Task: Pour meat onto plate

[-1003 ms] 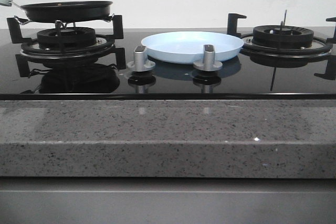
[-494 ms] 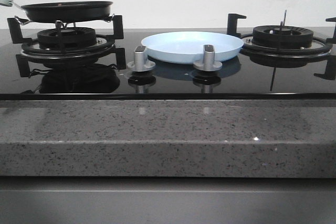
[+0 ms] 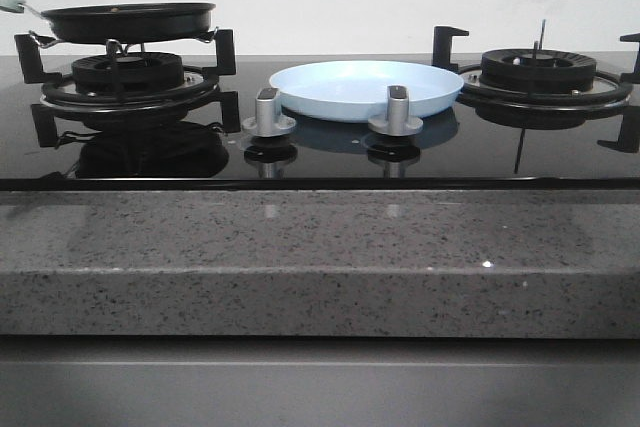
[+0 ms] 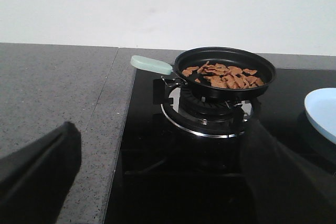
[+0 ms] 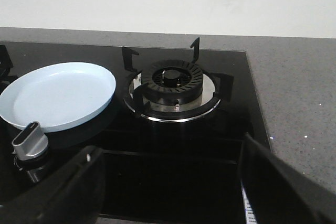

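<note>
**On the left burner: meat waiting in the pan**

Toward the hob's left edge, the meat (image 4: 223, 75) lies heaped in a black frying pan (image 4: 226, 72) (pale handle pointing outward) on the left burner (image 3: 127, 74). The plate (image 3: 365, 87) sits bare mid-hob, behind two knobs (image 3: 268, 112). Both the left gripper (image 4: 157, 182) and right gripper (image 5: 168, 192) hang spread wide, holding nothing, back from the stove.
</note>
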Tool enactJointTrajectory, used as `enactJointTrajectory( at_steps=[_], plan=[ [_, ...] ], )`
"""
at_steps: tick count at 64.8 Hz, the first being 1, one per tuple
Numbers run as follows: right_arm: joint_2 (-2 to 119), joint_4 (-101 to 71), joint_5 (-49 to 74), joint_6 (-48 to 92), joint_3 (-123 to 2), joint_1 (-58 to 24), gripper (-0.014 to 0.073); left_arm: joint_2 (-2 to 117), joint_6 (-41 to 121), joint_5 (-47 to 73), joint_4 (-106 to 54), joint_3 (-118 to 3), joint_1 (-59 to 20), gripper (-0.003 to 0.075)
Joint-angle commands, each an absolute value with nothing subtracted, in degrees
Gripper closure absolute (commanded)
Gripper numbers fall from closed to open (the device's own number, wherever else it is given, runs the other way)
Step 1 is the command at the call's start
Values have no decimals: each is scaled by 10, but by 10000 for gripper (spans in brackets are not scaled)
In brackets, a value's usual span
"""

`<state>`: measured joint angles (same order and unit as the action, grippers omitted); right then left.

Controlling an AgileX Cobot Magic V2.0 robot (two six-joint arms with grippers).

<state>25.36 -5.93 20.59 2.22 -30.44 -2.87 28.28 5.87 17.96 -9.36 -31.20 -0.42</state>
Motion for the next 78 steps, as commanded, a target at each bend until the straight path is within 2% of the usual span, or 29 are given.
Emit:
enactJointTrajectory(
  at_steps=[1,18,34,78],
  plan=[
    [261,-55,163,25,-324,-26,25,288,58,130,-96,-334,-7,101],
    [279,-132,176,24,-330,-26,26,288,58,131,-96,-334,-7,101],
    [425,-151,245,25,-421,-28,26,288,58,118,-96,-333,-7,101],
    [928,-153,491,57,-919,-114,26,288,58,118,-96,-333,-7,101]
  ],
)
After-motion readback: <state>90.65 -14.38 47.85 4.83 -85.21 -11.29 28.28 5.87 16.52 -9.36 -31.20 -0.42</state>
